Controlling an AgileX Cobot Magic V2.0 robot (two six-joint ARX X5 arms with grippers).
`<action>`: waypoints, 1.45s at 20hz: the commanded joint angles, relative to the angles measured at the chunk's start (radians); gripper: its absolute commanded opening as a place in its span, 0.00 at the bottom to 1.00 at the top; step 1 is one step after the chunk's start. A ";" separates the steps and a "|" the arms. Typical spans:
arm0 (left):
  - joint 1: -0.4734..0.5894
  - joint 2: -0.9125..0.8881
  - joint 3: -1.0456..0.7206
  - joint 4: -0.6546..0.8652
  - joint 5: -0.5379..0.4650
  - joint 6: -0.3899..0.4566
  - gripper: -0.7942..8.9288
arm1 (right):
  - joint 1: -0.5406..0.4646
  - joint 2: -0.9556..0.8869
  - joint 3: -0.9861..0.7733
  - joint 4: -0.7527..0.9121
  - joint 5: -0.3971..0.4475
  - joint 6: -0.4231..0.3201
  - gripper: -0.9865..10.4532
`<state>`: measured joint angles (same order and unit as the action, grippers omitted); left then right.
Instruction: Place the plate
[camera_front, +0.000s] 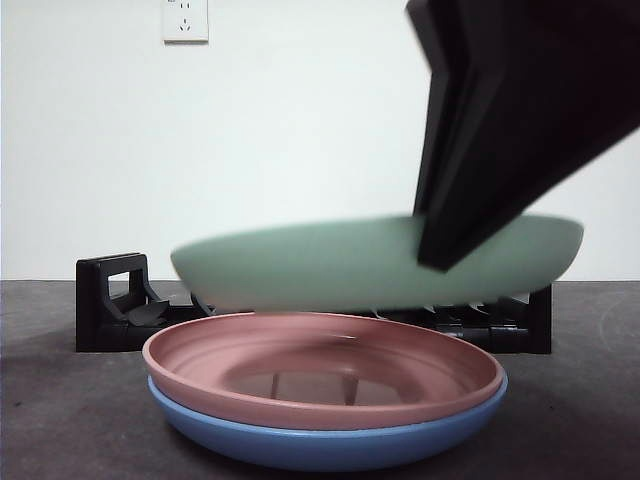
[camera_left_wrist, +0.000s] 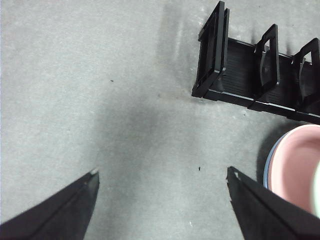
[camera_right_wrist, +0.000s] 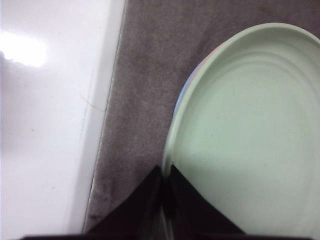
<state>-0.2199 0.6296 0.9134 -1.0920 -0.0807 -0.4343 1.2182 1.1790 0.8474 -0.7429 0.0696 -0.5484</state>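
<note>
Right gripper (camera_right_wrist: 167, 200) pinches the rim of a green plate (camera_front: 340, 265), held in the air just above a pink plate (camera_front: 320, 370) stacked on a blue plate (camera_front: 330, 445). Placing appears underway; lowering it level comes next. Left gripper (camera_left_wrist: 162, 175) waits open over the table (camera_left_wrist: 100, 100).

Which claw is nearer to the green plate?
Right. The right claw is shut on the green plate at its rim, holding it above the pink plate. The left claw hangs open over bare table beside the black rack.
</note>
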 joint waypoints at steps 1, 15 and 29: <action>0.000 0.005 0.010 0.007 -0.006 0.003 0.50 | 0.014 0.026 0.011 0.044 -0.041 -0.012 0.10; 0.000 0.005 0.010 0.008 -0.006 0.030 0.50 | -0.033 0.181 0.010 0.180 -0.126 0.074 0.10; 0.000 0.005 0.010 0.011 -0.006 0.037 0.50 | -0.062 0.210 0.019 0.180 -0.150 0.241 0.27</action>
<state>-0.2199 0.6296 0.9134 -1.0916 -0.0807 -0.4099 1.1416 1.3743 0.8482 -0.5705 -0.0765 -0.3565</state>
